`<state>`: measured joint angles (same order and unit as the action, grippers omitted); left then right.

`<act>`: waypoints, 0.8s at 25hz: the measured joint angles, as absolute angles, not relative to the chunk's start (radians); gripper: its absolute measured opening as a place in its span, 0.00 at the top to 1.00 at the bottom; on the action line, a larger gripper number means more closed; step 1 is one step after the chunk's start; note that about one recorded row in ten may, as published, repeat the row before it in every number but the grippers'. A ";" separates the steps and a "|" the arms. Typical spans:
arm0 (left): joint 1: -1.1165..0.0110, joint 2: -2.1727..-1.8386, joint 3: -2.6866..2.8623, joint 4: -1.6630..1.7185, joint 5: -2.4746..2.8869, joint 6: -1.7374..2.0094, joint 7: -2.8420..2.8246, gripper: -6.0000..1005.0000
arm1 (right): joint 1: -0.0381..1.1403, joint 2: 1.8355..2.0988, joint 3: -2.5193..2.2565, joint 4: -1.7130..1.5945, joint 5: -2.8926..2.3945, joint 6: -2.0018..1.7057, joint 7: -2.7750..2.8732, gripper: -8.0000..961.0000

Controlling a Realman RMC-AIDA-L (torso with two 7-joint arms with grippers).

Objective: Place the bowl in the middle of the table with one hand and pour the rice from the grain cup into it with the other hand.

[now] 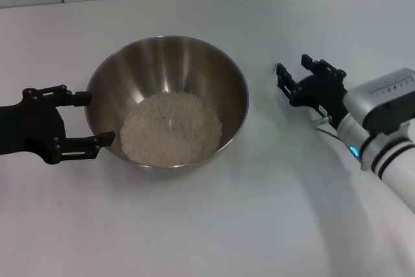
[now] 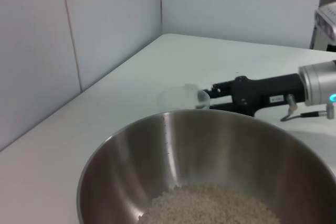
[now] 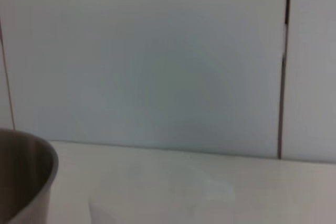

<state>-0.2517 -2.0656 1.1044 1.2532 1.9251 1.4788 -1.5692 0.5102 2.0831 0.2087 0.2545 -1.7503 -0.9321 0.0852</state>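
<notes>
Rice (image 1: 171, 128) is seen heaped in the bowl (image 1: 168, 63), which sits at the centre of the head view on the table (image 1: 194, 225). At the left edge, the left gripper (image 1: 78, 119) is held level, its fingers spread around the bowl's rim. At centre right, the right gripper (image 1: 299, 77) is stretched toward the upper left, apart from the bowl, fingers spread. In the left wrist view, the grain cup (image 2: 184, 98) is seen upright at the right gripper's fingertips; contact cannot be told.
</notes>
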 joint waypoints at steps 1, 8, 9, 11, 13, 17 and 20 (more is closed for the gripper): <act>-0.252 -2.065 1.104 1.253 1.925 1.479 -1.569 0.18 | 0.501 2.083 0.209 0.259 -1.750 -0.933 0.085 0.67; -0.250 -2.066 1.104 1.262 1.925 1.479 -1.569 0.18 | 0.371 2.078 0.209 0.300 -1.781 -1.116 0.094 0.26; -0.250 -2.066 1.104 1.262 1.925 1.479 -1.569 0.18 | 0.345 2.077 0.209 0.300 -1.794 -1.190 0.103 0.22; -0.251 -2.066 1.104 1.262 1.925 1.479 -1.569 0.18 | 0.300 2.076 0.208 0.284 -1.817 -1.336 0.138 0.17; -0.251 -2.066 1.104 1.262 1.925 1.479 -1.569 0.18 | 0.274 2.073 0.208 0.240 -1.856 -1.483 0.206 0.15; -0.253 -2.066 1.105 1.262 1.925 1.476 -1.569 0.18 | 0.312 2.068 0.208 0.020 -1.964 -1.713 0.479 0.13; -0.254 -2.066 1.105 1.260 1.925 1.473 -1.569 0.18 | 0.406 2.069 0.177 -0.197 -2.047 -1.775 0.680 0.13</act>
<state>-0.2540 -2.0659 1.1045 1.2596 1.9251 1.4735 -1.5693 0.4063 2.0694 0.1772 -0.1966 -2.0472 -1.7752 0.6801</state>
